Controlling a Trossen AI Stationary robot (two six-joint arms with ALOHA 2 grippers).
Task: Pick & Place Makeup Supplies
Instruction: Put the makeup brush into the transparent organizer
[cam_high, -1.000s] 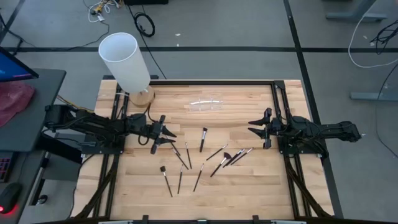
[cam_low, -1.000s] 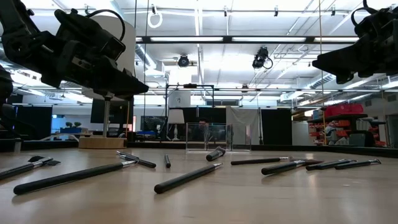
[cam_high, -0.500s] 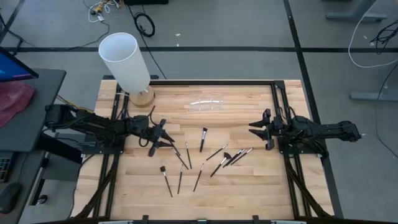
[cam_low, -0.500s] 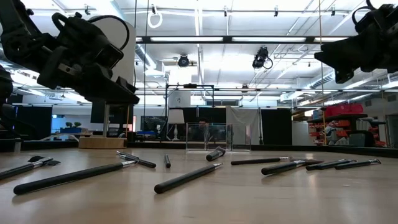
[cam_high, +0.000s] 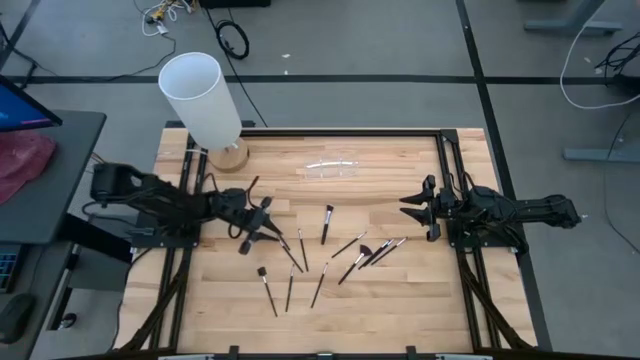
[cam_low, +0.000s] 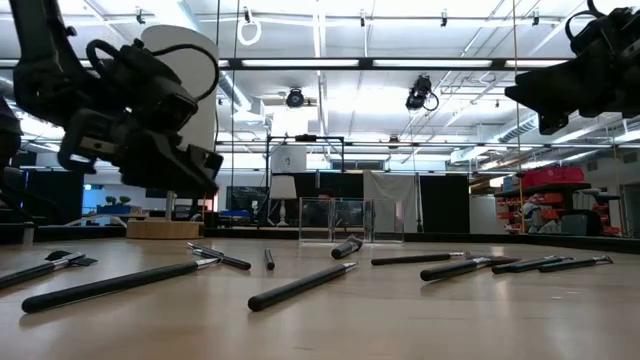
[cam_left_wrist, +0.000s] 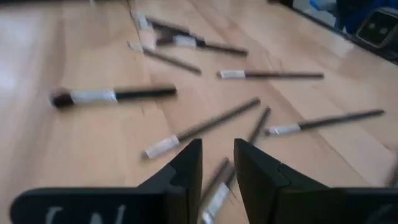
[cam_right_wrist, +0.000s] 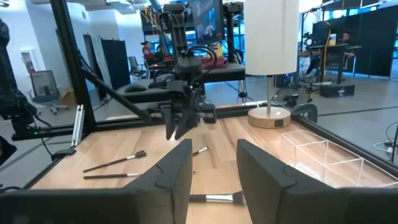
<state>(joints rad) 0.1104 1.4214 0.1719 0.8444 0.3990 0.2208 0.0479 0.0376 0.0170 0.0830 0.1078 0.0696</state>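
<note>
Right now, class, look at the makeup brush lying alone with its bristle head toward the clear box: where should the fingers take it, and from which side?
Grip the makeup brush mid-handle, coming straight down from above. It lies flat on the table, apart from its neighbours, so open fingers could probably straddle the thin handle crosswise. The left gripper is nearer.

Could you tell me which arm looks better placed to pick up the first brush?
Probably the left: its claw hangs open, tilted down over the slim dark makeup brushes. The right claw, also open, waits near the table's right edge, farther from them.
</note>
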